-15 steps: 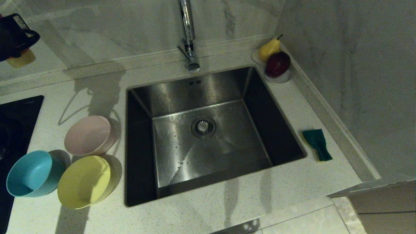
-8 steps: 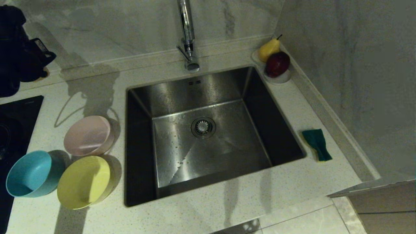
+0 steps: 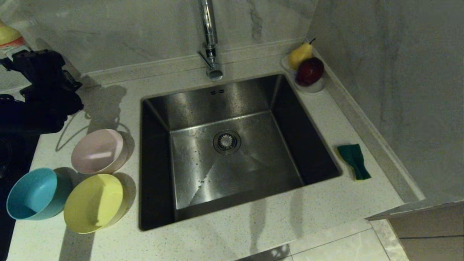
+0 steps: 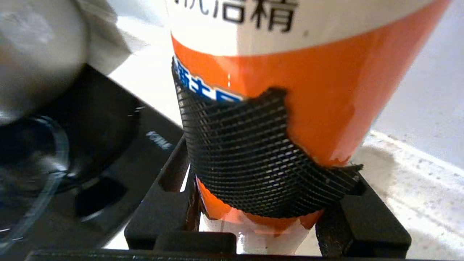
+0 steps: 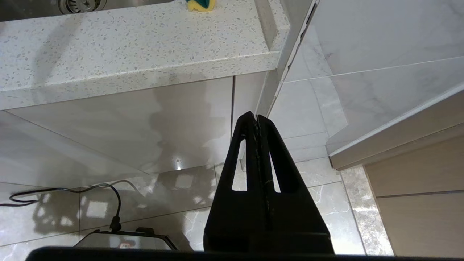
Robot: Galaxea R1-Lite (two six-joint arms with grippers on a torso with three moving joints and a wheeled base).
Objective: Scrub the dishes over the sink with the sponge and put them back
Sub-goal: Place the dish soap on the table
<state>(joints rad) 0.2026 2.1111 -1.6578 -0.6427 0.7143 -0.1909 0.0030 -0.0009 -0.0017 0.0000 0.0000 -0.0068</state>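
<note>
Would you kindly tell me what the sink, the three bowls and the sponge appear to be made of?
The sink looks like brushed stainless steel: grey, streaky reflections. The pink bowl, yellow bowl and blue bowl look like matte plastic: flat pastel colour, soft highlights. The sponge seems a dark green scouring layer over yellow foam, judging by its dull face and yellow edge.

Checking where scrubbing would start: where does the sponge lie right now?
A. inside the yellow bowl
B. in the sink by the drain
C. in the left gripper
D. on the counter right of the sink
D: the sponge lies flat on the counter right of the sink, touched by nothing; the left gripper is instead clamped on an orange bottle.
</note>
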